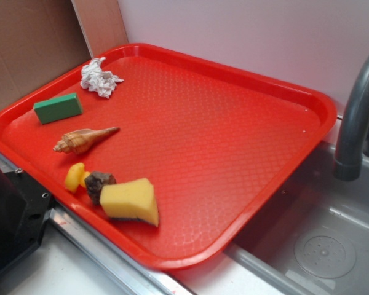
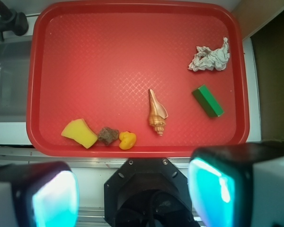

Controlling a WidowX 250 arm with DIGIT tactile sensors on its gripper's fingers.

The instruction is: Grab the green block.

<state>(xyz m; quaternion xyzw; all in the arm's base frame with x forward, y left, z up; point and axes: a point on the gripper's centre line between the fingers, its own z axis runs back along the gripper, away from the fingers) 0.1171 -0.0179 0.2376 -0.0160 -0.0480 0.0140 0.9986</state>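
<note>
- The tool (image 2: pixel 132 198) hangs above the near edge of the red tray (image 2: pixel 132 47), its two fingers (image 2: pixel 54 196) spread wide with nothing between them.
- In the wrist view the green block (image 2: pixel 208 100) lies flat on the tray at about 3 o'clock, near the right rim.
- A crumpled white paper (image 2: pixel 210 57) sits at 12 o'clock from the block.
- A seashell (image 2: pixel 156 113) lies at 9 o'clock from the block, apart from it.
- A yellow sponge (image 2: pixel 79 133), brown rock (image 2: pixel 107 135) and small yellow piece (image 2: pixel 127 140) cluster at 7 o'clock.
- A grey faucet (image 1: pixel 357 117) stands over the sink (image 1: pixel 320 246) beside the tray.

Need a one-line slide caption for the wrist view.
Open gripper above red tray edge; green block untouched, between seashell and crumpled paper.
</note>
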